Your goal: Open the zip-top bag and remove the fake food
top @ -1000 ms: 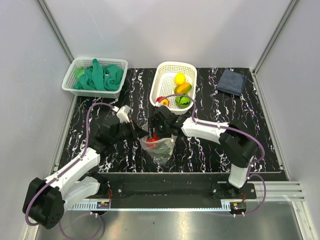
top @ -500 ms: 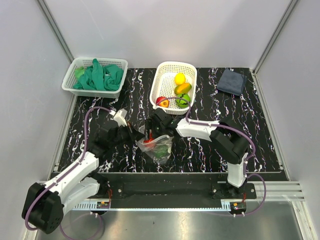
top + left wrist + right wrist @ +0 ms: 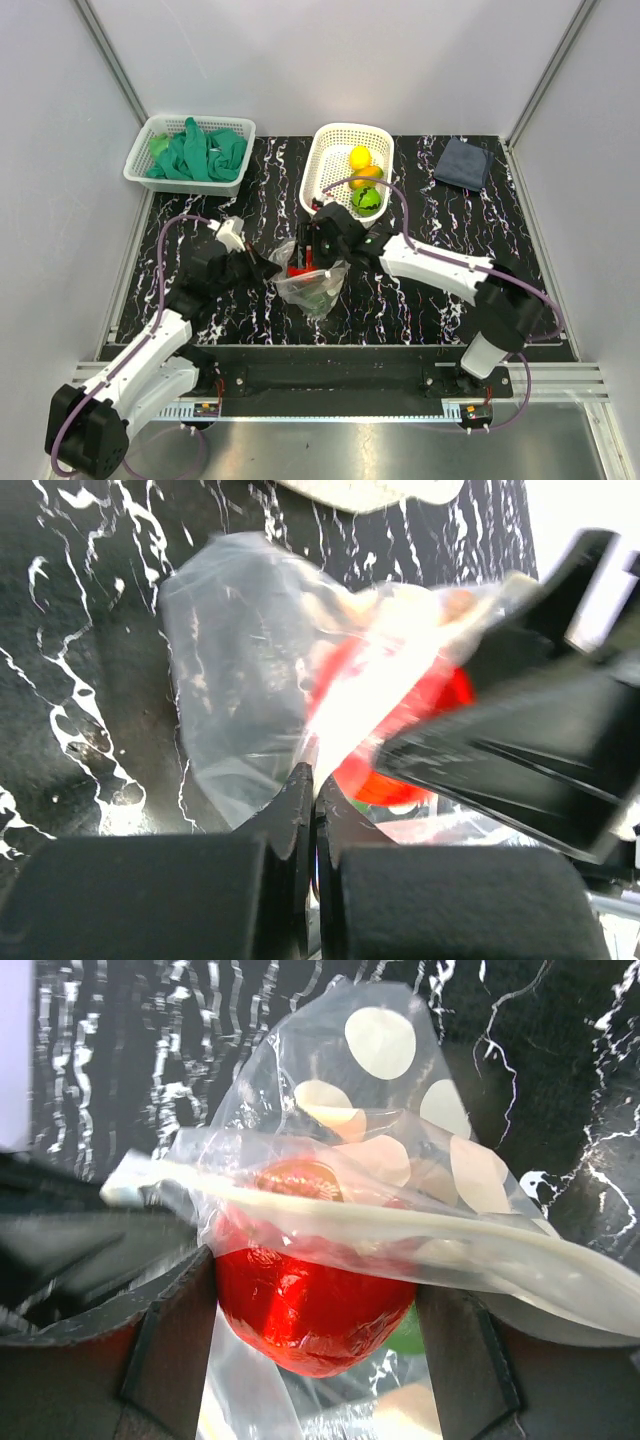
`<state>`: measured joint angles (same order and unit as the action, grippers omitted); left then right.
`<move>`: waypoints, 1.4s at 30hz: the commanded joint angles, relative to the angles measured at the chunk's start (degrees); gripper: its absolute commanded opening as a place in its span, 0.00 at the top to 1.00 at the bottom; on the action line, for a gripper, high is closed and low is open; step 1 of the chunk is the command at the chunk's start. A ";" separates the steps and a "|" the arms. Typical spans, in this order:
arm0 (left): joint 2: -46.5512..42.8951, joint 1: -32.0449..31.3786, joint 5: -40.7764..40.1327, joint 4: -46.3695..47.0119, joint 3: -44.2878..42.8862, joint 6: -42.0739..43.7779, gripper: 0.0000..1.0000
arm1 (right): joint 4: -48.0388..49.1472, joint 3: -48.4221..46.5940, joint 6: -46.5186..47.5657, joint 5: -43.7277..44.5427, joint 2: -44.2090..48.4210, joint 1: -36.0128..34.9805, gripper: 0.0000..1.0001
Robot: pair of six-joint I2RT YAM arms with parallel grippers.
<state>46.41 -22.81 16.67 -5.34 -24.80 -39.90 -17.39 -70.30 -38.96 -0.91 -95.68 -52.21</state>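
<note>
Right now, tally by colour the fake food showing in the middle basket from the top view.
Yellow piece: 1
Orange piece: 1
Green piece: 1
Red piece: 1
Total: 4 in view in the middle basket

White arm links, black joints, purple cables.

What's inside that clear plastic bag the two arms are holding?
A glossy red fake fruit, held by the right gripper at the zip-top bag's mouth, with a bit of green beneath it. Crinkled plastic and the gripper hide anything else.
</note>
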 commanded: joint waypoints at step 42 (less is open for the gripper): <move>4.39 0.92 1.17 2.62 -3.68 4.74 1.00 | -2.04 3.33 10.22 -11.49 -6.89 -0.09 0.04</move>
<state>51.81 -22.20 18.09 -6.31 -26.96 -36.05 -17.96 -68.14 -30.02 -10.26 -106.06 -52.23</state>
